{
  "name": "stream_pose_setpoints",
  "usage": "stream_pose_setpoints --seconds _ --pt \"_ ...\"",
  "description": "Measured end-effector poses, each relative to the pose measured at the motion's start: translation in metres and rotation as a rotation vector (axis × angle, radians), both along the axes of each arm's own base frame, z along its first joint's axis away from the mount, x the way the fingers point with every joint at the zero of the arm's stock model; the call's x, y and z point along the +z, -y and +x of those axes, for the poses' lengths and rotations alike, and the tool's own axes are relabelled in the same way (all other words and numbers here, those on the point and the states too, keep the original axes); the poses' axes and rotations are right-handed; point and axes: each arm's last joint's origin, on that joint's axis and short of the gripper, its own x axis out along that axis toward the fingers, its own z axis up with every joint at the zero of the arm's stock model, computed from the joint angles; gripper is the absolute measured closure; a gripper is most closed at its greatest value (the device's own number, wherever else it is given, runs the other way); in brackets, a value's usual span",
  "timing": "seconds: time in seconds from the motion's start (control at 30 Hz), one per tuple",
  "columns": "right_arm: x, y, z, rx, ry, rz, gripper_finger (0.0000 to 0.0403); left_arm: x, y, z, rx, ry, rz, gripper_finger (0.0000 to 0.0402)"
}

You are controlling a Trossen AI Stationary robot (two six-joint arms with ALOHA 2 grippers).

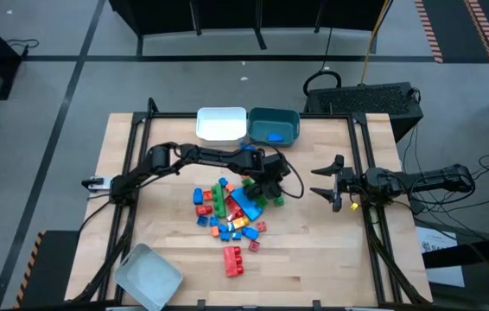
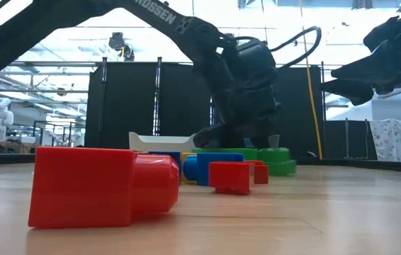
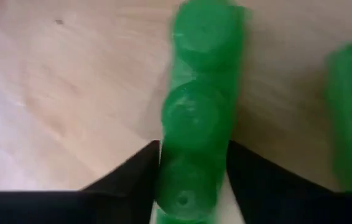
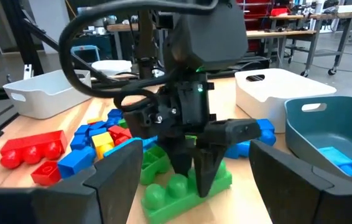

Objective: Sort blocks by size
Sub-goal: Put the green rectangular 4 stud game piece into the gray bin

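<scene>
Left arm: extends from the left-centre of the high view toward frame centre, wrist bent downward. The left gripper (image 1: 269,192) points down at the table, its fingers (image 3: 132,177) closed against both sides of a green block (image 3: 198,118).

Right arm: enters from the right edge, held level. The right gripper (image 1: 327,185) hangs above the table, fingers spread wide.
</scene>
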Motion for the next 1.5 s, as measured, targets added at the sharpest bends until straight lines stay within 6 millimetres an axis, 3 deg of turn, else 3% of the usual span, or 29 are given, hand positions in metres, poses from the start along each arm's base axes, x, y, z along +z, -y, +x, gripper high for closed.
stream_pose_setpoints --seconds 0.07,0.2,0.33,0.5,0.63,0.8,0.93,1.03,1.13,1.3,1.4,1.5 --pt "0.000 0.000 0.000 0.000 0.000 0.001 0.0124 0.001 -0.001 0.001 0.004 0.016 0.007 0.0269" --pt "0.000 0.000 0.000 0.000 0.000 0.004 0.0124 0.002 -0.002 0.004 0.019 0.043 0.033 0.0269" --pt "0.000 0.000 0.000 -0.001 0.001 0.004 0.0124 0.016 -0.004 0.008 0.103 0.079 0.073 0.0269" --pt "0.000 0.000 0.000 -0.001 0.001 0.004 0.0124 0.055 -0.006 0.010 0.269 0.126 0.059 0.0269" --pt "0.000 0.000 0.000 -0.001 0.002 0.004 0.0124 0.098 -0.010 0.006 0.553 0.251 0.088 0.0269" --pt "0.000 0.000 0.000 -0.003 -0.001 0.004 0.0124 0.153 -0.036 -0.024 0.910 0.390 0.049 0.0269" --pt "-0.001 0.000 0.001 -0.003 -0.005 0.010 0.0124 0.189 -0.062 -0.071 1.183 0.357 -0.022 0.0269" --pt "-0.001 0.000 0.001 -0.003 -0.010 0.013 0.0124 0.213 -0.062 -0.112 1.298 0.243 -0.097 0.0269" --pt "-0.002 0.000 0.001 -0.003 -0.019 0.005 0.0124 0.231 -0.037 -0.143 1.333 0.137 -0.153 0.0269" --pt "-0.002 0.000 0.001 -0.001 -0.022 -0.006 0.0124 0.250 0.033 -0.181 1.322 0.058 -0.212 0.0269" --pt "-0.002 0.000 0.001 -0.001 -0.023 -0.006 0.0124 0.253 0.080 -0.201 1.294 0.047 -0.269 0.0269" --pt "-0.002 0.000 0.001 -0.001 -0.023 -0.006 0.0124 0.243 0.126 -0.217 1.264 0.032 -0.286 0.0269"
